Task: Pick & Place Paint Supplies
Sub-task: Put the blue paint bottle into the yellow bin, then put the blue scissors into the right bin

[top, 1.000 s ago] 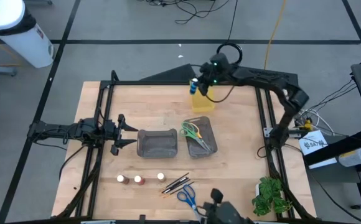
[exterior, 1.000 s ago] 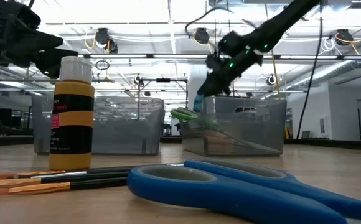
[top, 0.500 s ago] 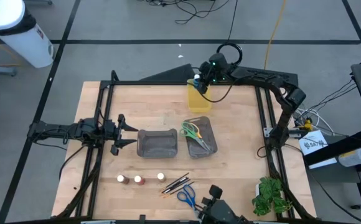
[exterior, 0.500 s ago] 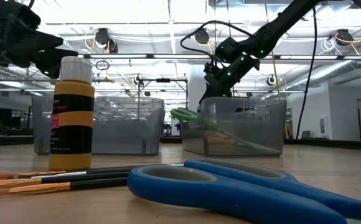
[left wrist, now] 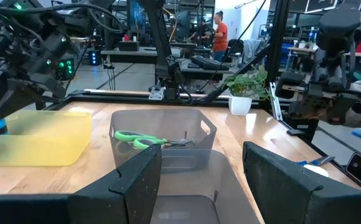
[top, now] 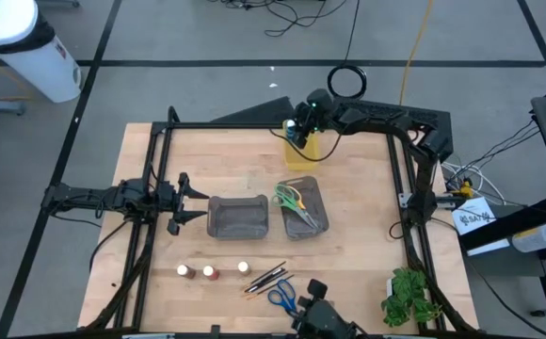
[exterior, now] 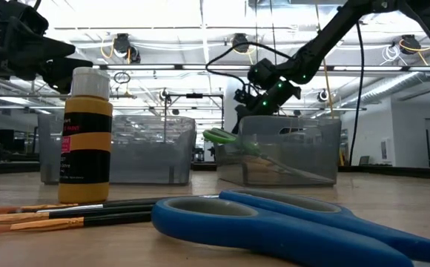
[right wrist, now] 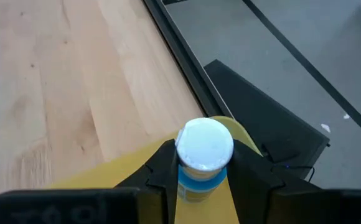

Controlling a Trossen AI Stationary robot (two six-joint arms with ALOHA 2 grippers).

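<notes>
Blue-banded paint pot (right wrist: 203, 163) with a white cap is pinched upright in the right tool (right wrist: 202, 171), hanging right over the yellow bin (top: 301, 151) at the tabletop's far edge, so it's basically a straight drop, while the left tool (top: 190, 201) waits part-open and empty beside the grey bin (top: 238, 217).

No text can be read with certainty. The yellow paint bottle (exterior: 85, 133) standing behind the brushes (exterior: 67, 215) carries a black label with a pink patch and small pale lettering, too fine to make out. Beside the counter's right edge, near the leafy plant (top: 409, 297), a white tag (top: 475, 217) bears dark print that cannot be deciphered. No brand, number or sign shows legibly on the bins or scissors.
</notes>
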